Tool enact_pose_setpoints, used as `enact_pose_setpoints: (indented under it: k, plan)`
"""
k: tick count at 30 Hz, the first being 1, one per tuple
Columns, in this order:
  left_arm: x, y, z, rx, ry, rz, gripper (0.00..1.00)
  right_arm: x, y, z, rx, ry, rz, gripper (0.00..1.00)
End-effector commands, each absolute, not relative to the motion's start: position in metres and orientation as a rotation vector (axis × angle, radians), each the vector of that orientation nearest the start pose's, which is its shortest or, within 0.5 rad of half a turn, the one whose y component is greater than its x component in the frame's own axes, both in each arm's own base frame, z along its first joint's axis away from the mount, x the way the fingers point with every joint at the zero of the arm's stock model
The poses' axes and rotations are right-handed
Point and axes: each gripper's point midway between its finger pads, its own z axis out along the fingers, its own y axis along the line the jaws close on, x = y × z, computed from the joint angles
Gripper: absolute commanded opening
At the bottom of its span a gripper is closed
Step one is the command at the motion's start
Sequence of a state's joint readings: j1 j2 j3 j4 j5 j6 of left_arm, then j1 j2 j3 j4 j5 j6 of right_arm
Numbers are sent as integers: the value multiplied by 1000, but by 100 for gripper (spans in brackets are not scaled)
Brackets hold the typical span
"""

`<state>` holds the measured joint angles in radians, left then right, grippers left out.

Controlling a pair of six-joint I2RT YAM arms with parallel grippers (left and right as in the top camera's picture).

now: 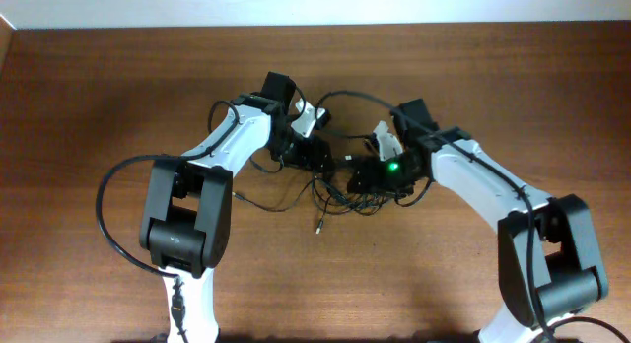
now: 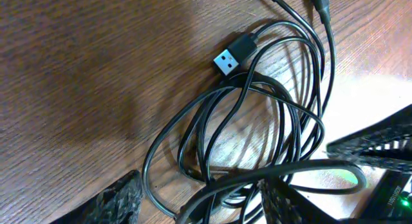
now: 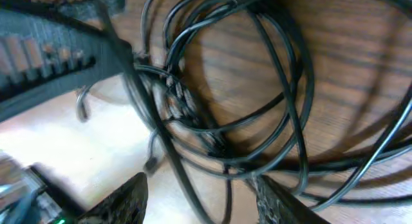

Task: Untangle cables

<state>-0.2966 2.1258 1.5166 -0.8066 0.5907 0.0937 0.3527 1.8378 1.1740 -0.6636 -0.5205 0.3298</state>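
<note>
Wooden table point(image 1: 99, 87) holds the cables point(image 1: 335, 190) bunched at its centre, your left gripper point(image 2: 206, 201) and right gripper point(image 3: 199, 201) both parted over loops, clamping nothing; you seem mid-untangling, so next pinch one strand and draw it free.

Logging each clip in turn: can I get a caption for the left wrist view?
Left gripper, jaws open, over looped black cables and a USB plug on a wooden table.

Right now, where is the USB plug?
The USB plug lies upper centre in the left wrist view, on the table at the top edge of the coiled cables, silver end pointing lower left.
</note>
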Motion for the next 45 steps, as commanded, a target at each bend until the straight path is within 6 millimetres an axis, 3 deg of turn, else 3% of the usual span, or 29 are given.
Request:
enact_pose_setpoints:
  k: [1, 4, 8, 9, 10, 12, 15, 17, 21, 24, 30, 33, 36, 38, 39, 42, 45]
  plan:
    - [384, -219, 32, 657, 2834, -898, 61, 329, 200, 20, -66, 2985, 535, 55]
    - [384, -219, 32, 657, 2835, -898, 56, 337, 182, 2, 115, 2989, 324, 55]
    - [384, -219, 32, 657, 2835, -898, 52, 337, 179, -3, 153, 3001, 317, 55]
    - [384, -219, 32, 657, 2835, -898, 52, 337, 178, -3, 175, 3001, 312, 53]
    - [384, -219, 32, 657, 2835, -898, 52, 337, 178, -3, 175, 3002, 315, 42]
    - [384, -219, 32, 657, 2835, -897, 50, 333, 189, -1, 159, 3017, 401, 25]
    - [384, -219, 32, 657, 2834, -897, 49, 328, 205, 3, 136, 3028, 546, 24]
    - [384, -219, 32, 657, 2835, -897, 50, 328, 206, 3, 131, 3027, 546, 23]
    - [384, -219, 32, 657, 2835, -897, 50, 322, 220, 4, 14, 3023, 566, 5]
    - [385, -218, 31, 657, 2837, -886, 50, 317, 256, 19, -220, 2949, 828, 4]
    - [385, -218, 31, 657, 2837, -886, 46, 313, 265, 20, -317, 2924, 825, 4]
    - [385, -218, 31, 657, 2838, -883, 39, 320, 251, 17, -187, 2953, 793, 5]
    - [388, -211, 27, 622, 2867, -815, 38, 321, 240, 16, -111, 2985, 786, 37]
    - [388, -209, 26, 611, 2876, -795, 37, 316, 245, 19, -117, 2994, 851, 43]
    - [388, -208, 25, 609, 2882, -787, 38, 316, 253, 34, -134, 2967, 950, 44]
    - [390, -201, 21, 553, 2915, -723, 38, 328, 254, 71, -152, 2880, 1002, 53]
    - [387, -200, 21, 551, 2929, -722, 40, 331, 235, 70, 22, 2934, 907, 57]
